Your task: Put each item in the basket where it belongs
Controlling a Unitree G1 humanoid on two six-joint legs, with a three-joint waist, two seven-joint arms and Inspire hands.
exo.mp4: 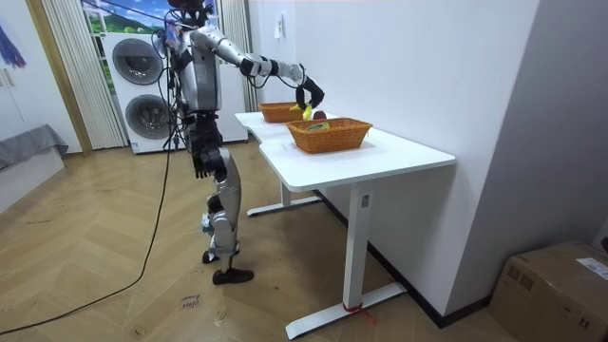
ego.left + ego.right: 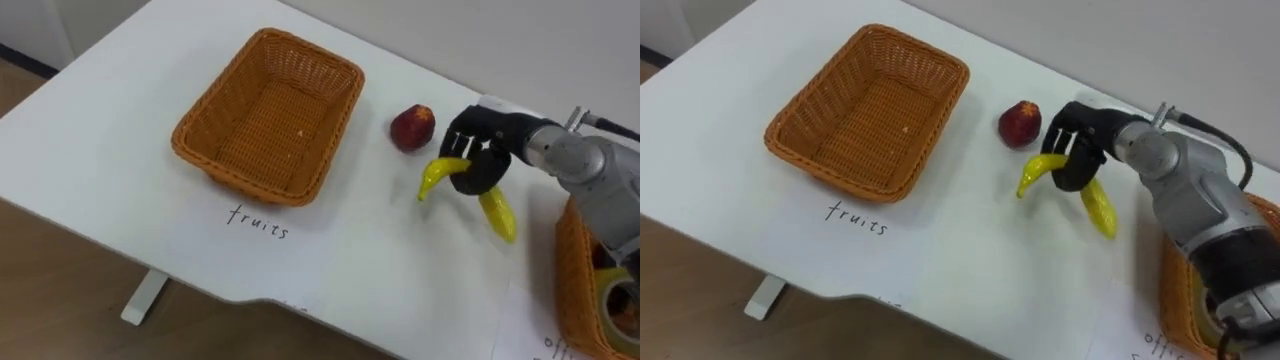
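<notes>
Your robot's right hand (image 2: 480,140) is out over the white tabletop (image 2: 120,130). Its dark fingers (image 2: 1068,128) are clenched round the middle of a curved yellow banana (image 2: 497,212), so both ends stick out of the grasp. One tip points toward the robot's left, and the other slants down toward its right. The banana is held clear of the tabletop.

Just beside the hand, on its far left side, a round red fruit (image 2: 412,127) sits on the tabletop, near the fingers but apart from them.

Further left stands a rectangular woven wicker basket (image 2: 270,115), flat on the tabletop with its woven bottom fully in sight. A handwritten label (image 2: 258,220) is on the tabletop along its near edge. The red fruit lies between this basket and the hand, and the banana is well apart from the basket.

At the right edge, a second wicker basket of the same weave (image 2: 572,270) is cut off by the frame and partly hidden behind the forearm.

In the room view the robot stands upright on the wooden floor beside the tabletop, with its right arm stretched out over it. Its left hand (image 1: 201,160) hangs by its hip, and it is open. Two stacked white washing machines (image 1: 138,85) stand behind the robot.
</notes>
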